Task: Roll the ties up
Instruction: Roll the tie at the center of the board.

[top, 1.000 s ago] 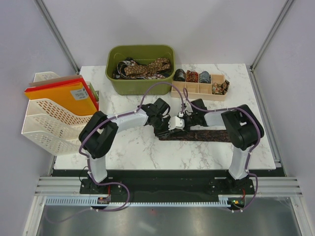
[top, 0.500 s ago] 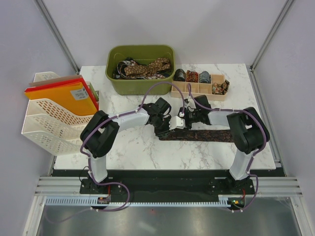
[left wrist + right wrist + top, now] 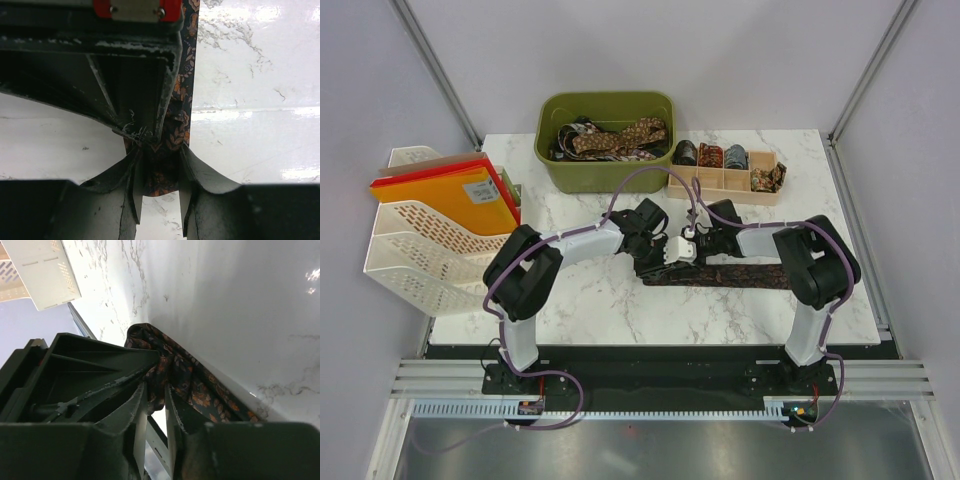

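Top external: marble table (image 3: 610,308), perhaps walled.

Olive-green bin (image 3: 606,178) at the far edge of the white marble worktop (image 3: 590,305). Just right of the bin, a low wooden tray (image 3: 722,189) split into compartments. Left of the bin and nearer, a white perforated file rack (image 3: 415,255) holding orange and red folders (image 3: 445,203).

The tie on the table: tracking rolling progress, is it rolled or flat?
Mostly flat: the tie lies stretched along the table, only its end curled over at the right claw.
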Motion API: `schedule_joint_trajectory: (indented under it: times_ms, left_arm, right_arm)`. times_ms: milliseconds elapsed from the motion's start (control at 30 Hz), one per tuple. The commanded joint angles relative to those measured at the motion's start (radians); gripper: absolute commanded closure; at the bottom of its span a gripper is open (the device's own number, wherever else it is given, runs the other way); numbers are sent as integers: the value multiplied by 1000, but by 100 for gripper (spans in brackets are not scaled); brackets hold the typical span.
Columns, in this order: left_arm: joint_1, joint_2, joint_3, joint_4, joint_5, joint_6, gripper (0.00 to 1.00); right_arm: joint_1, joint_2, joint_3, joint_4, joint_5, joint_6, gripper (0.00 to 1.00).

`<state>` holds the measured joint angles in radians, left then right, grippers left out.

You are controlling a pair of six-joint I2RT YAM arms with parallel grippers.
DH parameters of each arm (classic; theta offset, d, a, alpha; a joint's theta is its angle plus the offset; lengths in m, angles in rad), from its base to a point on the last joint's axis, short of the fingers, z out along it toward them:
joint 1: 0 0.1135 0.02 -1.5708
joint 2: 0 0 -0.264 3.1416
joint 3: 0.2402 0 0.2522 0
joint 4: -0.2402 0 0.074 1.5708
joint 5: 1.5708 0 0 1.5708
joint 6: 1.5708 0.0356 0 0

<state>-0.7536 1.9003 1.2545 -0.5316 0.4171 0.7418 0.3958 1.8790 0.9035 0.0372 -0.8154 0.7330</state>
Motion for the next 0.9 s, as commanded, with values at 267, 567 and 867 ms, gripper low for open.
schedule_joint_trajectory:
  times_ms: [267, 567, 867]
  left_arm:
    - [-13, 26, -17, -85, -54, 18, 61]
    - [-24, 9, 74, -117, -28, -21, 52]
    - [0, -21, 74, -110, 28, -39, 33]
  right_arm:
    - [-11, -6, 12, -34, -1, -73, 100]
    - [-41, 35, 32, -137, 65, -181, 100]
    - [-81, 66, 31, -177, 104, -244, 100]
